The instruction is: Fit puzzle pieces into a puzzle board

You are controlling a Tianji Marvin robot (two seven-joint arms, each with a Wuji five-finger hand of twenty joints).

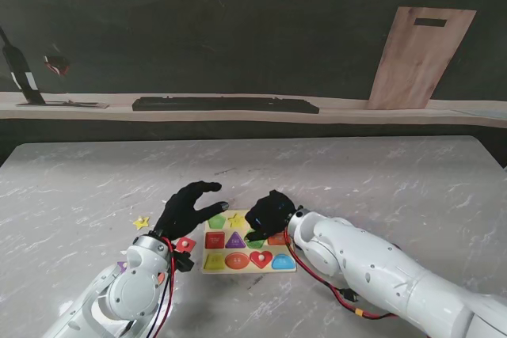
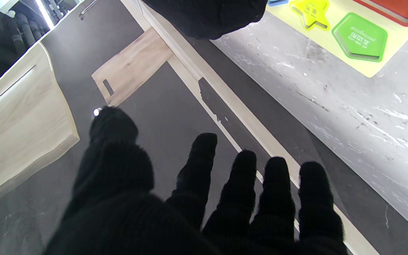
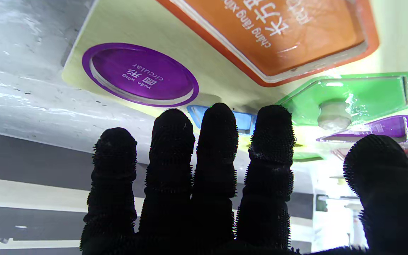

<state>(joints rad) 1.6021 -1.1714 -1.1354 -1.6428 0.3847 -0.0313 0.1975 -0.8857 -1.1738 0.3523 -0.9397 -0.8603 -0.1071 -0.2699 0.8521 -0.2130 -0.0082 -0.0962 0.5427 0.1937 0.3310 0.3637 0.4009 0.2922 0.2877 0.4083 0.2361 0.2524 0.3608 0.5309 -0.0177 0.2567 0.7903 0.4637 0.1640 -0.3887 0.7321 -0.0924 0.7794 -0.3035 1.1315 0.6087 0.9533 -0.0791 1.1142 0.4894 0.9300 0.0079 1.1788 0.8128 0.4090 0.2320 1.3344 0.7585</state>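
The pale yellow puzzle board (image 1: 238, 270) lies near me at the table's middle, with several coloured shapes in it. My left hand (image 1: 190, 205), in a black glove, hovers at the board's far left corner with fingers (image 2: 204, 148) spread and nothing in it. Close by are the board's yellow star (image 2: 310, 12) and green pentagon (image 2: 360, 37). My right hand (image 1: 269, 211) hangs low over the board's far right part. Its fingers (image 3: 214, 141) are straight and side by side, the thumb apart, holding nothing. Beyond them are a purple circle (image 3: 140, 74), an orange rectangle (image 3: 296, 32) and a green knobbed piece (image 3: 349, 97).
Loose on the table to the left of the board are a yellow star (image 1: 141, 222), a red piece (image 1: 184, 244) beside my left wrist and a purple piece (image 1: 122, 266). A wooden board (image 1: 420, 57) leans on the wall behind the far ledge.
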